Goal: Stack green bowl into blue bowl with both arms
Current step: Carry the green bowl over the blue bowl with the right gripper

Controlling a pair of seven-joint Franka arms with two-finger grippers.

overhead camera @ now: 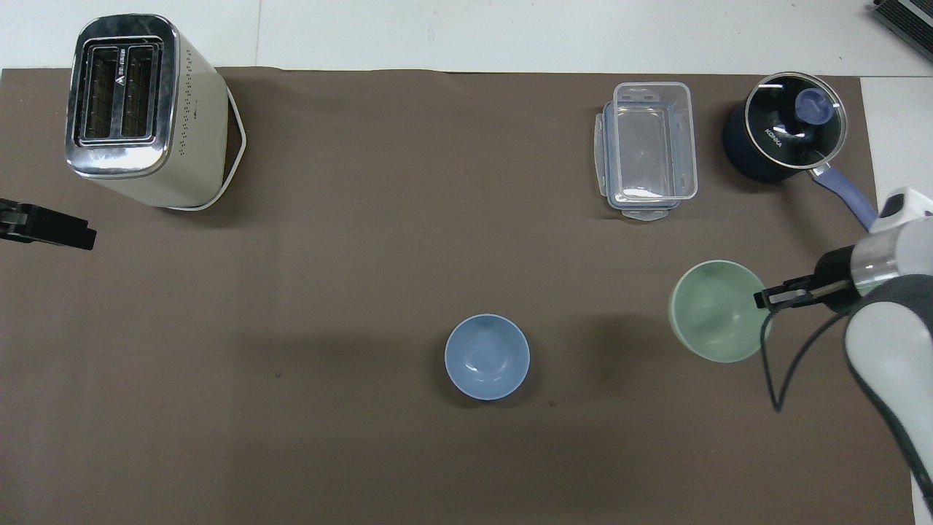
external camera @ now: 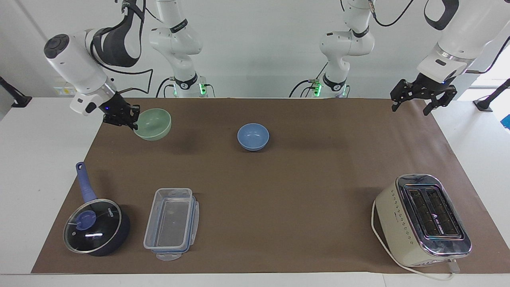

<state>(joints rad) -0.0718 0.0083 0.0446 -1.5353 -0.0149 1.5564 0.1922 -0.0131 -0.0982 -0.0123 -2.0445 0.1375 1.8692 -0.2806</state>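
Mint-green and matte, the green bowl (external camera: 153, 124) hangs in the air over the right arm's end of the brown-covered counter (external camera: 279, 199). It is pinched by its rim in the right claw (external camera: 129, 119), whose fingers are closed narrowly on the bowl's wall. The shadow it throws on the counter lies apart from it in the facing view, so I judge it lifted clear and tipped slightly. In the overhead view the right claw (overhead camera: 765, 297) bites the rim at the three o'clock point of the green bowl (overhead camera: 718, 311). The blue bowl (overhead camera: 487, 356) stands upright and empty on the counter at about nine o'clock from the green one, a shade toward eight, and well apart from it. The coming move depends on that line: the carry should run straight away from the gripped side, so the free rim leads and the claw trails. The green bowl then has to be levelled over the blue bowl (external camera: 253, 136) before it is lowered, or its edge may catch the blue rim and skid the bowl. The saucepan (overhead camera: 783, 138) and the plastic container (overhead camera: 649, 149) lie around one and eleven o'clock from the green bowl, off that path. The left claw (external camera: 414, 104) waits with its fingers spread wide and holding nothing, over the counter's edge at the left arm's end, just beside the toaster (overhead camera: 138, 109). In the overhead view the left claw (overhead camera: 51, 227) lies at about ten o'clock from the blue bowl and much farther off than the right one.
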